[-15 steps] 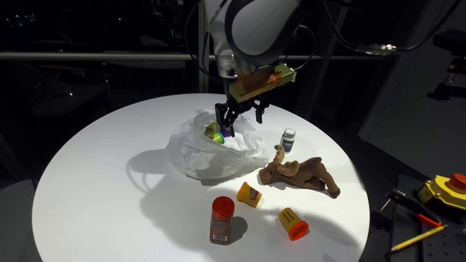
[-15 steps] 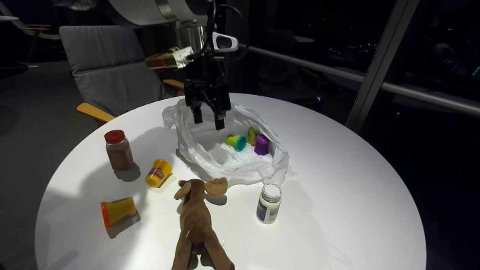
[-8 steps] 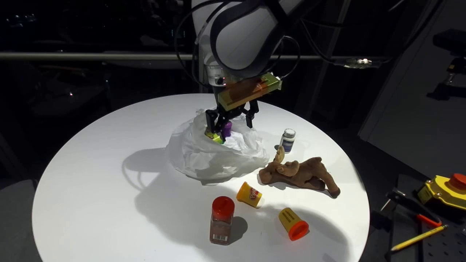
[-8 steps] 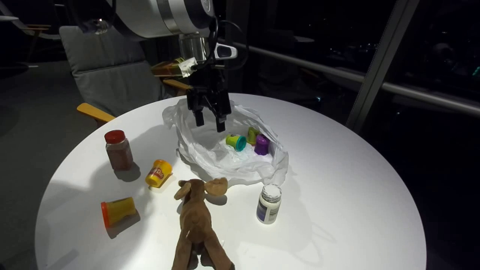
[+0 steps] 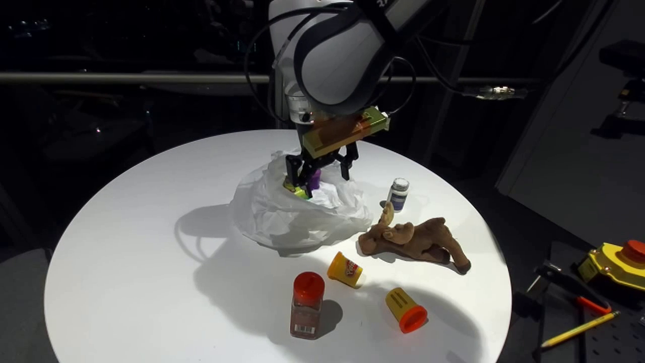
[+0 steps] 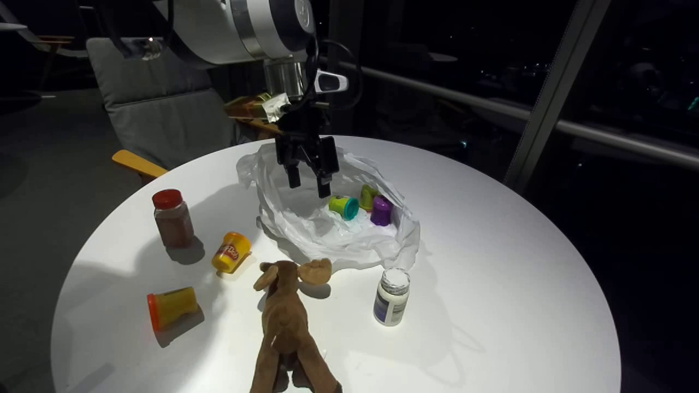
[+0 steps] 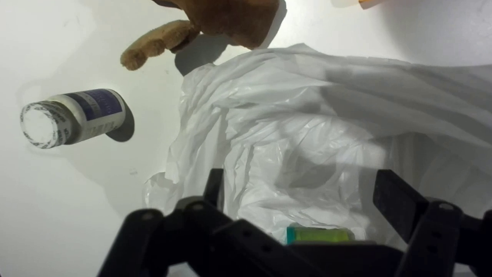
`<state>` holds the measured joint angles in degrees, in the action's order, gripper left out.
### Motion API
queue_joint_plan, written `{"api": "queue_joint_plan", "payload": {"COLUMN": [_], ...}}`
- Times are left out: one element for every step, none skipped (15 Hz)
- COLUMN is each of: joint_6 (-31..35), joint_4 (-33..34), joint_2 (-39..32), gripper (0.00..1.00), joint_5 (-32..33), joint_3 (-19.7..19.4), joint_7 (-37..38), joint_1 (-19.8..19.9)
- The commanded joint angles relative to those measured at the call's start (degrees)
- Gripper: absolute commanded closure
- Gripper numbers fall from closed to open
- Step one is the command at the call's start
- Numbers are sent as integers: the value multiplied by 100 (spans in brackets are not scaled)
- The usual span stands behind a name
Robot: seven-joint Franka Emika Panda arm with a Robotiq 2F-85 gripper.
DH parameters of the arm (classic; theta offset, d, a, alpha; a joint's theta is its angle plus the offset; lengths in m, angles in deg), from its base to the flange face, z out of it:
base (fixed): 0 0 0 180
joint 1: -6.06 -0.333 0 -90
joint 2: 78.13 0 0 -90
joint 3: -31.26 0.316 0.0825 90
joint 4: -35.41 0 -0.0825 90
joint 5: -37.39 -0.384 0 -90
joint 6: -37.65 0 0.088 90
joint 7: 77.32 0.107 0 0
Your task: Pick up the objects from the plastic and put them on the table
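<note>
The plastic (image 6: 284, 229) is a whitish crumpled bag, spread wide on the round white table (image 5: 141, 272). Inside it lie a yellow-green can with a teal lid (image 6: 344, 207), a purple can (image 6: 381, 210) and an olive-yellow can (image 6: 367, 196). My gripper (image 6: 309, 185) points down over the bag in both exterior views, jaws wide apart and nothing between them. In the wrist view the teal-lidded can (image 7: 319, 234) shows only partly, its lower side hidden behind the gripper body. The purple and olive-yellow cans are hidden there.
Around the bag on the table are a brown plush moose (image 6: 286, 322), a white bottle (image 6: 391, 297), a yellow can with an orange lid (image 6: 232, 252), another such can (image 6: 172, 307) and a red-lidded jar (image 6: 173, 218). A yellow device with a red button (image 5: 617, 264) sits off the table.
My gripper has sunk a little toward the bag and shifted slightly, leftward in one exterior view and rightward in another. The cans, the bag and the things around it stay put.
</note>
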<state>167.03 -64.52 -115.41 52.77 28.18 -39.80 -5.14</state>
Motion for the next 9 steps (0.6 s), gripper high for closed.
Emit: {"api": "queue_joint_plan", "payload": {"joint_6": [797, 940, 1071, 1181, 1196, 1225, 1271, 1338, 1423], "joint_4": [-2, -11, -9, -6, 9, 13, 2, -6, -39], "joint_2": [-145, -178, -223, -262, -290, -322, -346, -399, -444], "gripper": [0, 0, 0, 0, 0, 0, 0, 0, 0], "joint_5": [-331, -433, -520, -611, -685, -739, -801, -821, -838], "joint_3": [-188, -231, -284, -330, -389, -455, -495, -540, -570], "joint_7": [628, 824, 1031, 1228, 1461, 1710, 1970, 2306, 2646], "joint_1": [-68, -79, -98, -110, -136, -170, -204, -296, -410]}}
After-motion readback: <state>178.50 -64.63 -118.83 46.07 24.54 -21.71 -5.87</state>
